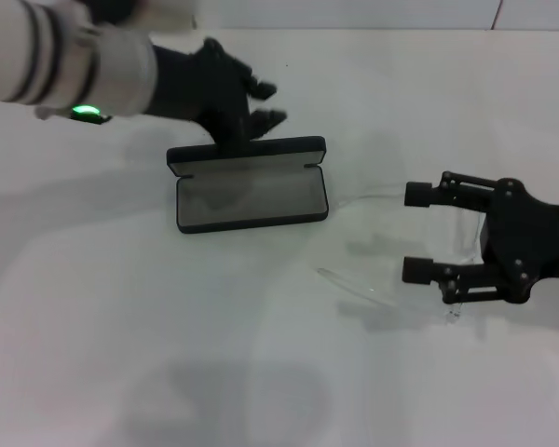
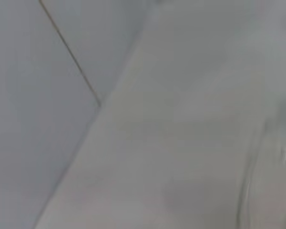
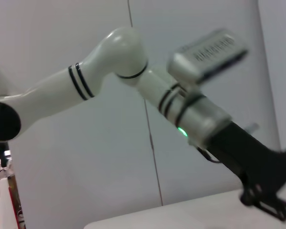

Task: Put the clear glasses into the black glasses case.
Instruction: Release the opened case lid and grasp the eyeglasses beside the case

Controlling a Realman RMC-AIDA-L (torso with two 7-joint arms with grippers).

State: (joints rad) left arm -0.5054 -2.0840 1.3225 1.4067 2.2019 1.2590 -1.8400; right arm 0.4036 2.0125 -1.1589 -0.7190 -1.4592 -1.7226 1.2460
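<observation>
Right end effector (image 1: 412,233) fingers spread apart, released, well above the clear glasses (image 1: 391,279) lying on the white surface (image 1: 168,354); left end effector (image 1: 261,104) nearly closed, hovering behind the open black glasses case (image 1: 250,183), left of the glasses

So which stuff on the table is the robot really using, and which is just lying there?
For the job:
- clear glasses, lying on the table
- black glasses case, open
- right gripper, open well above the glasses
- left gripper, behind the case's lid

Just there:
- white table, nothing else lying on it
</observation>
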